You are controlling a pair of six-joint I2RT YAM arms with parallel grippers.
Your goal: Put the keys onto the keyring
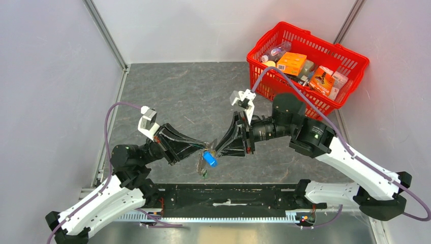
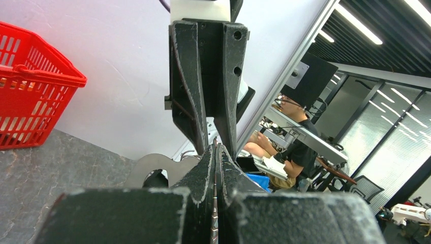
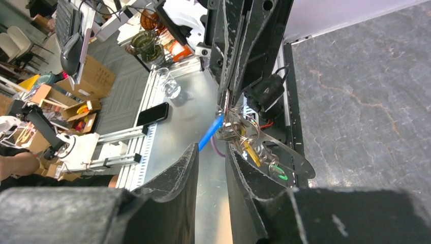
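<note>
The two arms meet tip to tip over the near middle of the grey desk, both held up off its surface. The left gripper is clenched, its fingers pressed flat together, and the keyring hangs from its tip. From the right wrist view the small metal ring and chain bunch right under the left gripper's tips, with the yellow tag, the green tag and the grey strap loop trailing down from them.

The right gripper points straight at the left one, nearly touching it. Its jaws stand apart (a plain gap shows between them in its own camera) and nothing sits gripped between them.

The blue-headed key hangs just below the two tips, against the ring cluster. In the right wrist view the key slants down from the cluster, just ahead of the right gripper's parted fingertips. Whether it is threaded onto the ring I cannot tell.

A red basket full of packets stands at the far right corner of the desk, well apart from the grippers.
</note>
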